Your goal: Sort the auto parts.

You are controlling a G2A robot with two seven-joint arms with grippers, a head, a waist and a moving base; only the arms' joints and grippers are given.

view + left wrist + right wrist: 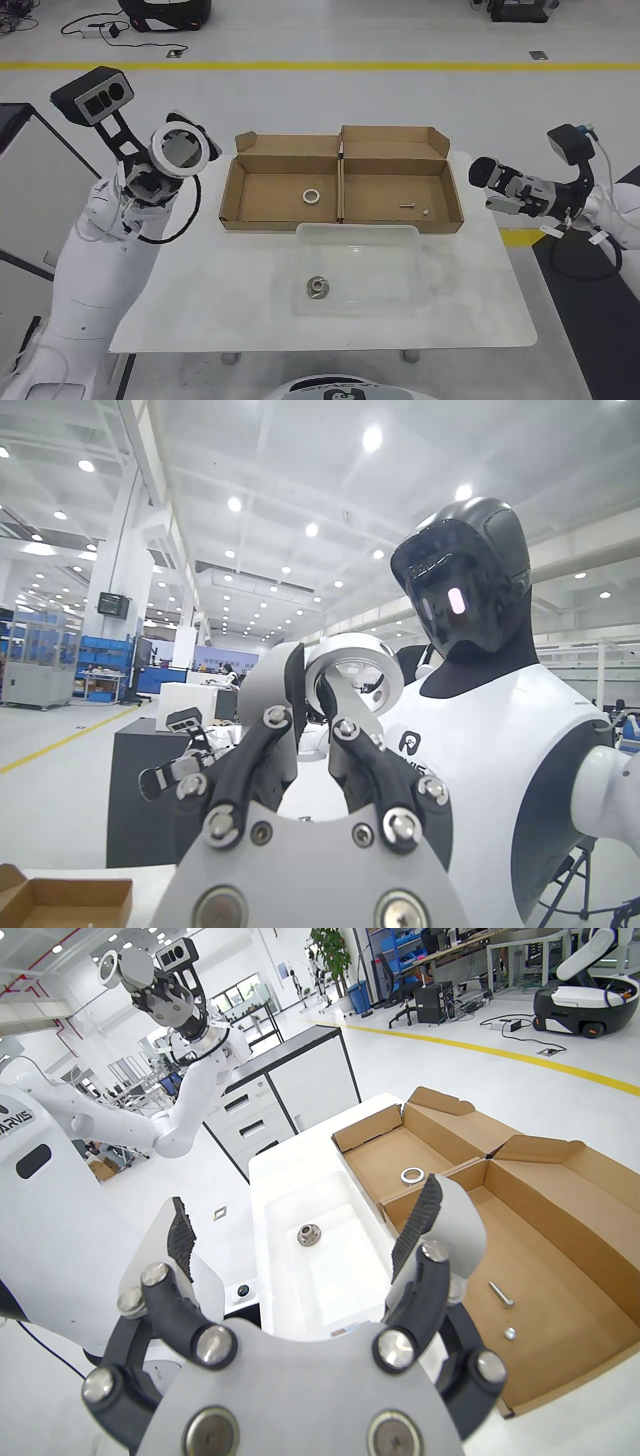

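Note:
My left gripper is raised high off the table's left side, shut on the wall of a large silver ring; the same ring faces up toward the top camera. My right gripper hangs open past the table's right edge, holding nothing. A flanged metal hub lies in the clear plastic tray at the table's front middle. In the left cardboard box rests a small silver ring. A bolt and a small nut lie in the right cardboard box.
The two open cardboard boxes stand side by side at the back of the white table, with flaps up behind them. A white cabinet stands off the table's left side. Bare tabletop lies left and right of the tray.

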